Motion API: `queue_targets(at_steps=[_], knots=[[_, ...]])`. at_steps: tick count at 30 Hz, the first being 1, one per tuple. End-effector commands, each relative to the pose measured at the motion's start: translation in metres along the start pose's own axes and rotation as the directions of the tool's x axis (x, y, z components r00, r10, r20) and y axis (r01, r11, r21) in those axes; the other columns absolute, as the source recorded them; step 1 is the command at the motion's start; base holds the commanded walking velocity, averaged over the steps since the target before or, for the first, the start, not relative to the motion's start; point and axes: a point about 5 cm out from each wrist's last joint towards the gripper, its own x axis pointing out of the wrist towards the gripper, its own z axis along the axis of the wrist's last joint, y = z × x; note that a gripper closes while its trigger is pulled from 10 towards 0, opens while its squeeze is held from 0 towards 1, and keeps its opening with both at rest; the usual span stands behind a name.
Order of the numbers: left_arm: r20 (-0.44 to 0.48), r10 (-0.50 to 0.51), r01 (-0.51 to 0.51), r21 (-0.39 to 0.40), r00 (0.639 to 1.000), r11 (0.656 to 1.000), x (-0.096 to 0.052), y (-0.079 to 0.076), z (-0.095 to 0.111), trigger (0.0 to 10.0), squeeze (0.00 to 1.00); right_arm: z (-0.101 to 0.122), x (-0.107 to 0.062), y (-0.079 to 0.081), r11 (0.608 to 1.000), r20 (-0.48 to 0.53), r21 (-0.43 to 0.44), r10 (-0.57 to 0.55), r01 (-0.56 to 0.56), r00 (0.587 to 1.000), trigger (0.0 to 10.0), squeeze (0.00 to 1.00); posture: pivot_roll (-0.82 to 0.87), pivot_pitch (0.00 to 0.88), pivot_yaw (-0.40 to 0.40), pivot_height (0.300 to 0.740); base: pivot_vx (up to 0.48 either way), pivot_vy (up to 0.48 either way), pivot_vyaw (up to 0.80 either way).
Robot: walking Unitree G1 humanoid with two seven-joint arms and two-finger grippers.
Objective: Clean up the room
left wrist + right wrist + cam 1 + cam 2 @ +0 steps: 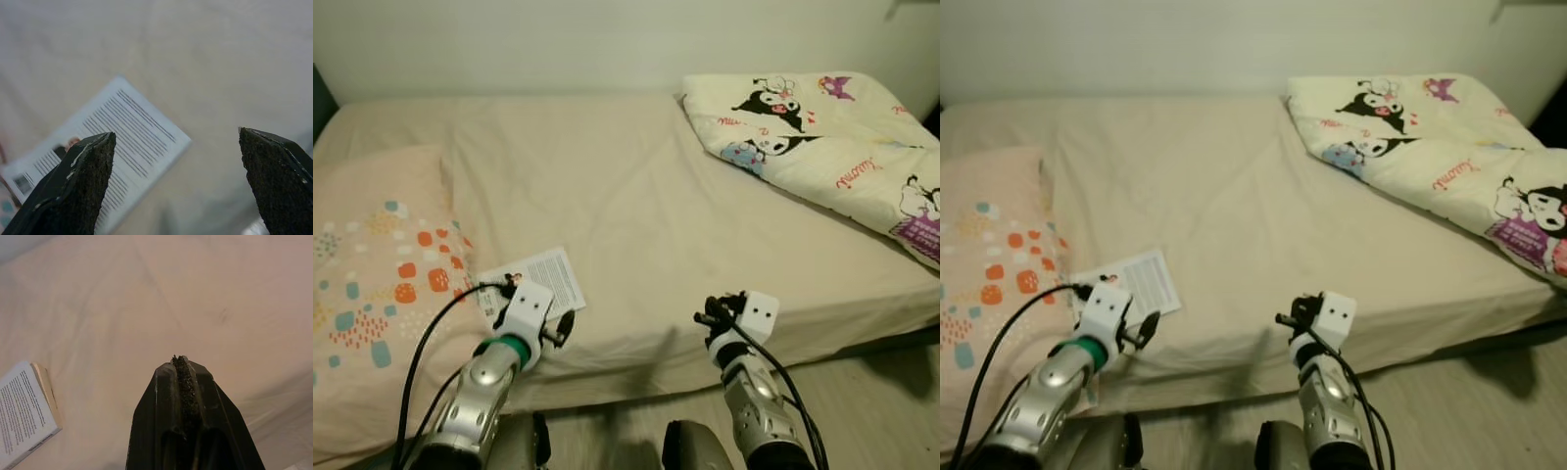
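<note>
Hovering left end effector (176, 147) released over book (540, 281), flat on bed (636, 206) near pillow (382, 284). Thin paperback — light, floppy; I'd pinch spine edge. Right end effector (182, 363) clenched, empty.

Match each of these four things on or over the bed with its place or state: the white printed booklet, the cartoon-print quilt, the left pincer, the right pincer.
Things:
1. white printed booklet
2. cream cartoon-print quilt
3. left pincer
4. right pincer

Places or states:
A. fingers pressed together
B. bunched at the bed's far right corner
C. fingers spread apart
D. lying flat beside the dotted peach pillow

Pairs: 1-D, 2-B, 3-C, 4-A
</note>
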Motion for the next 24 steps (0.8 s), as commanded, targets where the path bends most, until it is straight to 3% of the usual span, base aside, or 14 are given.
queue_targets(at_steps=[1, 5, 9, 11, 15, 21, 24], knots=[[-0.043, 0.026, -0.026, 0.004, 0.999, 1.000, -0.001, 0.005, -0.010, 10.0, 0.00, -0.005, -0.002, 0.000, 1.000, -0.025, 0.001, -0.006, 0.006, 1.000, 10.0, 0.00, 0.08, 0.036, -0.021, 0.611, 0.000, 0.000, 0.00], [-0.045, 0.052, -0.052, 0.004, 0.998, 0.999, 0.000, 0.012, -0.011, 10.0, 0.00, -0.004, 0.000, 0.006, 1.000, -0.023, 0.010, 0.002, -0.002, 1.000, 10.0, 0.00, 0.07, 0.020, -0.014, 0.611, 0.000, 0.000, 0.00], [-0.027, 0.039, -0.040, -0.024, 0.999, 0.999, -0.001, 0.010, -0.010, 10.0, 0.00, -0.003, 0.000, 0.006, 1.000, -0.026, 0.027, 0.013, -0.012, 1.000, 10.0, 0.00, 0.07, 0.023, -0.011, 0.611, 0.000, 0.000, 0.00], [-0.014, 0.053, -0.054, -0.079, 0.998, 0.995, -0.009, 0.010, -0.014, 10.0, 0.00, -0.002, -0.001, 0.007, 1.000, -0.022, 0.025, 0.019, -0.018, 1.000, 10.0, 0.00, 0.06, 0.003, -0.006, 0.611, 0.000, 0.000, 0.00], [-0.030, 0.128, -0.130, -0.118, 0.991, 0.984, -0.020, 0.016, -0.024, 10.0, 0.00, -0.005, -0.005, 0.007, 1.000, -0.029, 0.018, 0.020, -0.020, 0.999, 10.0, 0.00, 0.07, 0.005, -0.017, 0.611, 0.000, 0.000, 0.00], [0.048, 0.132, -0.127, -0.098, 0.990, 0.987, -0.027, 0.014, -0.012, 10.0, 0.00, -0.010, -0.006, 0.008, 1.000, -0.044, 0.017, 0.022, -0.021, 0.999, 10.0, 0.00, 0.08, 0.002, -0.004, 0.611, 0.000, 0.000, 0.00], [0.027, 0.138, -0.135, -0.099, 0.990, 0.986, -0.028, 0.014, -0.018, 10.0, 0.00, -0.008, -0.007, 0.011, 0.999, -0.025, 0.033, 0.026, -0.026, 0.999, 10.0, 0.00, 0.08, 0.000, 0.011, 0.611, 0.000, 0.000, 0.00]])
